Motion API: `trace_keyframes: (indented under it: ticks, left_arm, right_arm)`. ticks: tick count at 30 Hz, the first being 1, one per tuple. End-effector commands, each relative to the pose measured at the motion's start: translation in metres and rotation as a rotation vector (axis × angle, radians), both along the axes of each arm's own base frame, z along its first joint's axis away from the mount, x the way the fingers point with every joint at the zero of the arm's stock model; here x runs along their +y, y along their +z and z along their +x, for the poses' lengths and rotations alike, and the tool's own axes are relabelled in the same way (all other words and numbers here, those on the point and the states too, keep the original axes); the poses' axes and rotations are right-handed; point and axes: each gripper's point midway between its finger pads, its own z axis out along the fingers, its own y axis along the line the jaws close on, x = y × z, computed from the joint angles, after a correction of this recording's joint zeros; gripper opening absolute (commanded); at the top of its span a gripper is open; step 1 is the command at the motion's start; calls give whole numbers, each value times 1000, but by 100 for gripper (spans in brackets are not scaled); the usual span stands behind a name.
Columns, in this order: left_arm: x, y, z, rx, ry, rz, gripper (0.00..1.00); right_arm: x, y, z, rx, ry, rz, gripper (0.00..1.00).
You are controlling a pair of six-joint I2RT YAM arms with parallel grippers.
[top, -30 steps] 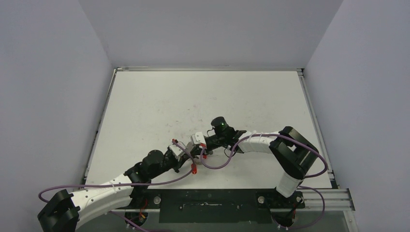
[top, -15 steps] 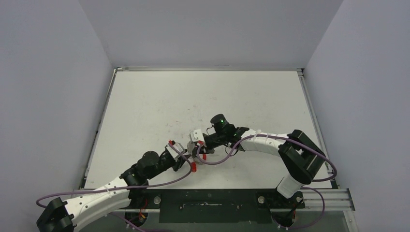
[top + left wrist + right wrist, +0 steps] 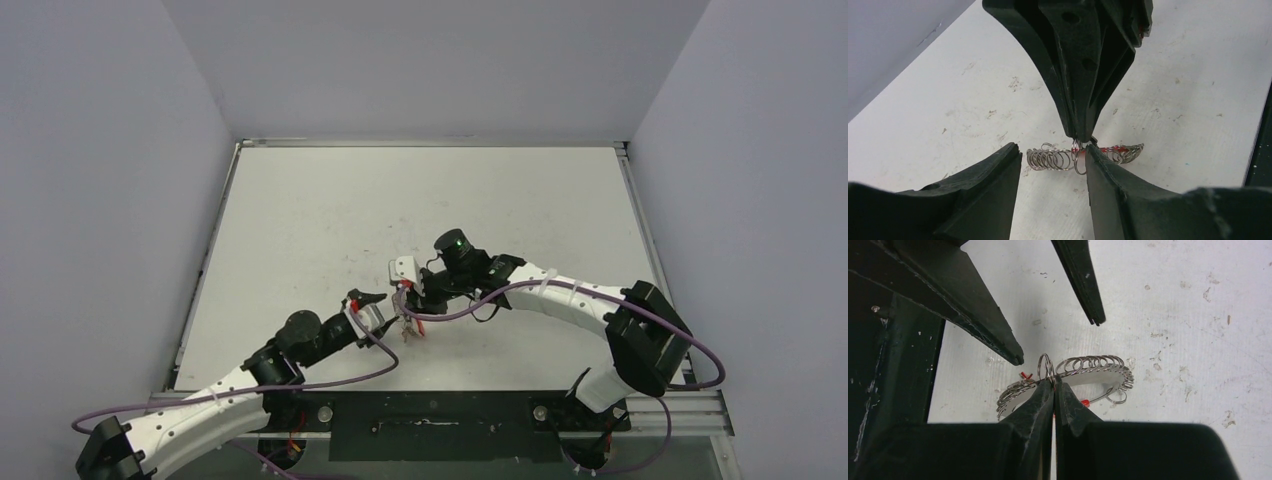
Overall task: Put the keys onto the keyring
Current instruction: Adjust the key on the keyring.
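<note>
The keyring (image 3: 1098, 371) is held above the white table (image 3: 330, 220), a thin ring strung with many small silver loops and showing a red sleeve (image 3: 1108, 149). My right gripper (image 3: 1053, 383) is shut on it, pinching the wire where one small loop (image 3: 1045, 365) stands upright. In the left wrist view the right gripper (image 3: 1079, 136) comes down from above onto the keyring (image 3: 1050, 159). My left gripper (image 3: 1053, 150) is open, its fingertips to either side of that spot, close to the ring. From above, both grippers (image 3: 385, 312) (image 3: 404, 303) meet near the table's front centre. No loose keys show in any view.
A thin pin with a red tip (image 3: 1086, 402) and one loose-looking loop (image 3: 1118, 399) sit at the ring's near side. The black front rail (image 3: 440, 420) and table edge run on the near side of the left gripper. Purple cables (image 3: 450, 315) loop near the grippers.
My left gripper has opened and risen. The right arm has risen, its gripper staying shut over the ring.
</note>
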Motion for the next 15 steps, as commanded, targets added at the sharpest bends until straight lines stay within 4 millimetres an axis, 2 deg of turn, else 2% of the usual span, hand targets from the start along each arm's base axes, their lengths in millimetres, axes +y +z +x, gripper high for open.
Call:
trace_keyframes:
  ticks: [1,5,12,15]
  left_arm:
    - [-14,34,0,-116,-78,-4,47]
    - [-21,28,-4,-110,-129,28,39]
    - [-29,14,-9,-82,-188,68,38]
    - [-30,10,-7,-71,-184,79,33]
  right_arm:
    - [5,31,-2,-39,-12,29,0]
    - [6,34,-4,-44,-12,31,0]
    - [7,38,-4,-50,-13,36,0]
    - [8,39,-5,-50,-10,37,0]
